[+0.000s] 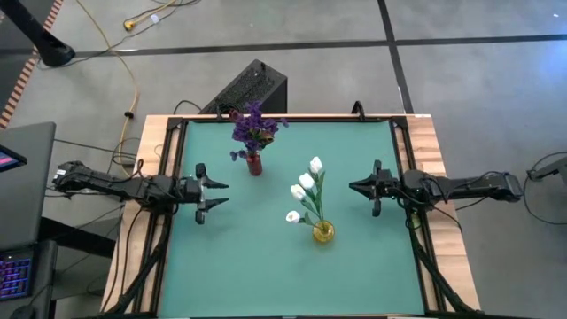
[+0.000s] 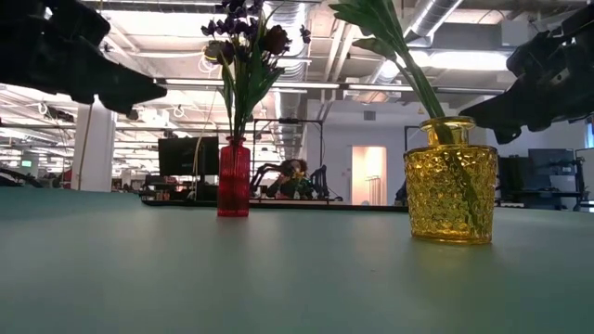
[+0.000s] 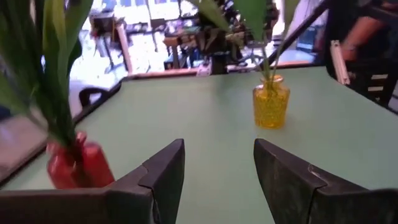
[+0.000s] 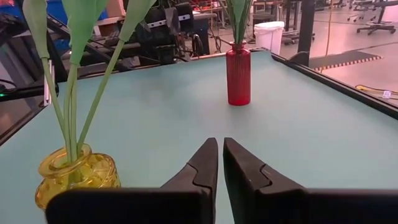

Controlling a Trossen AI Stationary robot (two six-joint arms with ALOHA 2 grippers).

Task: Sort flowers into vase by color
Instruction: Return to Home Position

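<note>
White flowers [image 1: 306,184] stand in the yellow vase [image 1: 323,232], near the middle of the desk [image 1: 266,275] and a little toward the right arm. Purple flowers [image 1: 256,127] stand in the red vase [image 1: 254,165], farther back and nearer the left arm. No stem lies loose on the desk in any view, so the sorting looks complete; what remains is parking the arms.

Left gripper [image 1: 222,194]: at the left side of the desk, pointing inward, well apart from both vases. Its fingers [image 3: 163,179] are partly open, with only bare desk showing in the gap. Holds nothing, touches nothing.

Right gripper [image 1: 352,186]: at the right side, pointing inward, level with the white blooms but apart from them. Its fingers [image 4: 203,165] are pressed together with only a thin seam between. Holds nothing.

Notes for the retreat:
- Draw each arm straight back along its own line, away from the centre.
- The right arm has the tighter clearance. The white stems lean away from its side, but it should still back off before any turn or drop.
- Keep both grippers off the desk surface.
- Go slowly, since the tall stems make both vases look top-heavy and a brush could tip one.
</note>
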